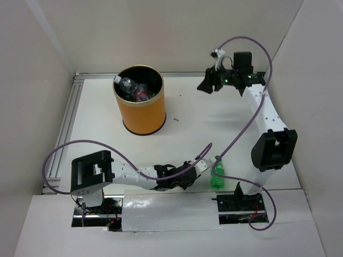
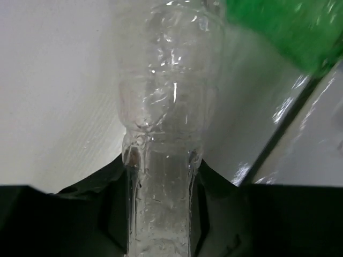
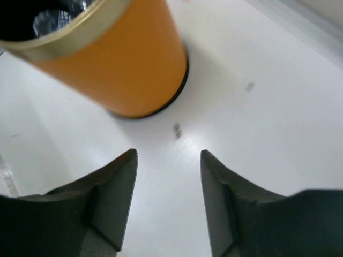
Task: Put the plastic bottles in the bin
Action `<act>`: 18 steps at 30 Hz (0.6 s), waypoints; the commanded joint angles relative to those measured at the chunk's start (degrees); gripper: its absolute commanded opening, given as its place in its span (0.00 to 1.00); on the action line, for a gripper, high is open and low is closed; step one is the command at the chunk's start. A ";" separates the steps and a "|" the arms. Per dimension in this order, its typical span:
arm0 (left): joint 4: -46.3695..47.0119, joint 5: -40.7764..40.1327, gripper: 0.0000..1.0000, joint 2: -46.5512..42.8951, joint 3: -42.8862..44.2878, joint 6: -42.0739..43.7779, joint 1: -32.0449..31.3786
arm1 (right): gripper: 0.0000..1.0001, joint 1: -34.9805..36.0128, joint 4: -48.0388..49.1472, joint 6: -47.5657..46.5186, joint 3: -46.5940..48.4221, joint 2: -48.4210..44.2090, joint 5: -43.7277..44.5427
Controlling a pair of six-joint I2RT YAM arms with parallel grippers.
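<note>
In the left wrist view a clear plastic bottle [image 2: 166,80] runs lengthwise between my left gripper's [image 2: 163,160] dark fingers, which press on both of its sides. A green bottle [image 2: 284,27] lies just beyond it at the upper right. From above, my left gripper [image 1: 194,167] is low at the near edge, with the green bottle [image 1: 217,179] beside it. The orange bin [image 1: 142,115] stands at the back left with several bottles [image 1: 134,88] inside. My right gripper [image 1: 205,85] hovers open and empty to the right of the bin [image 3: 123,69].
White walls close in the table on the left, back and right. An aluminium rail [image 1: 64,126] runs along the left edge. Purple cables [image 1: 246,120] loop off both arms. Small dark marks [image 3: 177,130] dot the table near the bin.
</note>
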 commanded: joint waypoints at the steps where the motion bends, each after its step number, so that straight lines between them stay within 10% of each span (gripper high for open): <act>1: -1.75 -1.25 0.13 -2.63 1.77 0.62 -0.26 | 0.55 -1.02 -12.75 -6.18 -7.74 -6.76 3.74; 7: -5.97 -10.57 0.00 -14.77 6.77 4.91 3.24 | 0.67 -6.74 -20.94 -11.89 -20.13 -11.35 7.35; 18: 2.11 -10.57 0.09 -21.56 24.68 8.17 37.32 | 0.89 -11.84 -41.34 -26.66 -26.31 -10.20 9.54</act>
